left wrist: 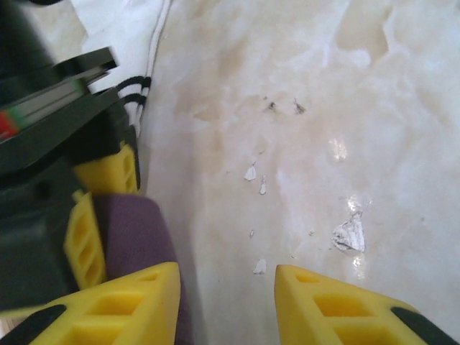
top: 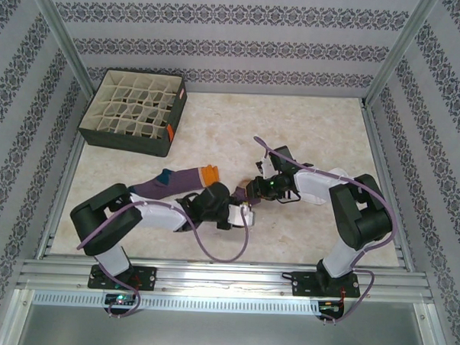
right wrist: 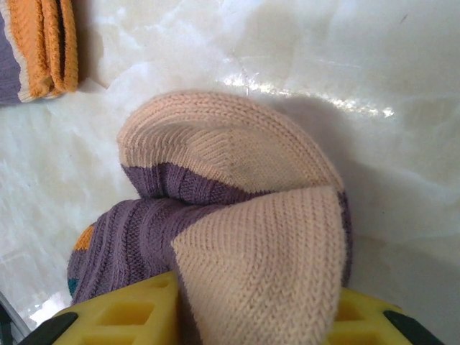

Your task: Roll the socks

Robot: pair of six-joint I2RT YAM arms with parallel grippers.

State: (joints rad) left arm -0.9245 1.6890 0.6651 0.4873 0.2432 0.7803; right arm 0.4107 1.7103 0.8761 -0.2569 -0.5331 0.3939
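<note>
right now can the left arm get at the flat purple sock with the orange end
Probably yes: the flat purple sock lies mostly uncovered beside that arm, and the left gripper is open and empty; it would have to draw back first.

Shows dark square box (top: pixel 124 140) with beige grid dividers at far-left corner of pale marbled tabletop (top: pixel 308 130), orange label (top: pixel 171 132) on its right wall, scattered white flecks (left wrist: pixel 348 233) on tabletop, striped patterned walls (top: pixel 221 34) behind and beside, aluminium rails (top: pixel 225 283) along near edge.
</note>
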